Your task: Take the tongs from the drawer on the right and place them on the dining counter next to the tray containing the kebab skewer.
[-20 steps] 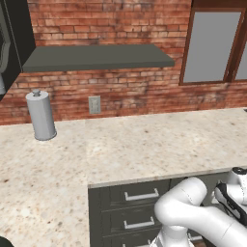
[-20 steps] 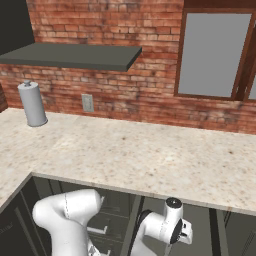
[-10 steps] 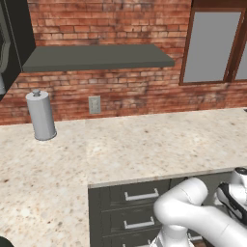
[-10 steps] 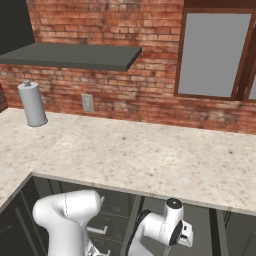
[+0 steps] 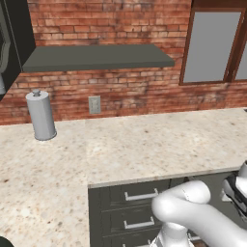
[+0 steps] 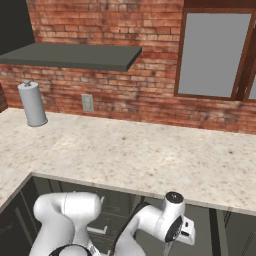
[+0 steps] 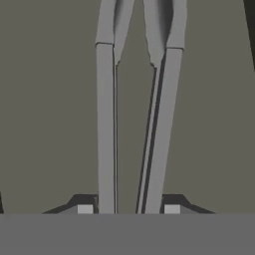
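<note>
Hand view shows 1 pair of slim grey metal tongs, its 2 smooth flat arms running from 6 to 12 o'clock, clamped between the gripper fingertips over the drawer's flat grey floor.

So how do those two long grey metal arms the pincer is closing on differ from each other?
The left arm of the long slim grey metal tongs runs straight up the hand view, while the right arm leans, so the gap widens toward the top. The left arm shows a broad flat face; the right arm shows a dark edge line beside its face. Both are grey, narrow, and step into wider ends near the top, and each sits just inside one of the pincer's dark fingertips.
</note>
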